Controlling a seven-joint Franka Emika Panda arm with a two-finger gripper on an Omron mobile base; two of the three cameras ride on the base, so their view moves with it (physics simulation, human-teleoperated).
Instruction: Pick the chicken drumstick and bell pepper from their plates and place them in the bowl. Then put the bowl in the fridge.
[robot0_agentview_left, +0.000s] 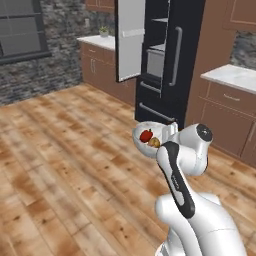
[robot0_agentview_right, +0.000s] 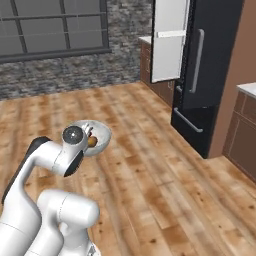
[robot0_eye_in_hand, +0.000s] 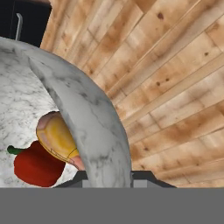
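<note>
Bowl: the white marbled bowl (robot0_agentview_left: 146, 141) (robot0_agentview_right: 98, 138) (robot0_eye_in_hand: 92, 118) hangs in the air above the wooden floor (robot0_agentview_left: 65, 165), carried at the end of the arm, well apart from the fridge.
Contents: the red bell pepper (robot0_agentview_left: 146, 135) (robot0_eye_in_hand: 37, 165) and the golden-brown chicken drumstick (robot0_agentview_left: 154, 143) (robot0_agentview_right: 92, 141) (robot0_eye_in_hand: 57, 138) lie inside, touching each other.
Gripper: the gripper (robot0_eye_in_hand: 107, 177) straddles the bowl's rim, one finger on each side of the wall, clamped on it.
Fridge: the black fridge (robot0_agentview_left: 172, 55) (robot0_agentview_right: 210, 70) stands ahead between brown cabinets, its upper left door (robot0_agentview_left: 131, 37) (robot0_agentview_right: 170, 37) swung open, grey shelves visible inside.
Surroundings: a white counter (robot0_agentview_left: 232, 76) lies right of the fridge; a dark window (robot0_agentview_right: 55, 27) sits in the stone wall.
</note>
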